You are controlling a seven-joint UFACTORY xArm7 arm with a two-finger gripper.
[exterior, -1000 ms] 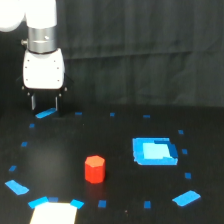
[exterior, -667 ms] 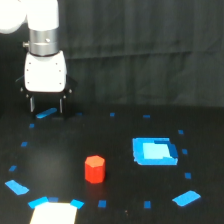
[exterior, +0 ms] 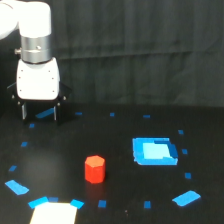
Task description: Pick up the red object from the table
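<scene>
The red object (exterior: 94, 169) is a small red-orange hexagonal block standing upright on the black table (exterior: 125, 200), in the front middle. My gripper (exterior: 40, 115) hangs from the white arm at the back on the exterior view's left. It is open and empty, with its dark fingers (exterior: 22, 112) spread apart just above the table. The gripper is well behind the block and to its left, with clear space between them.
A larger blue rectangle (exterior: 154, 151) lies to the right of the block. A white patch (exterior: 54, 214) lies at the front left edge. Small blue tape marks (exterior: 186, 198) dot the table in a ring. A dark curtain closes the back.
The gripper has come down a little toward the table, and its fingers have spread wider. The red block has not moved.
</scene>
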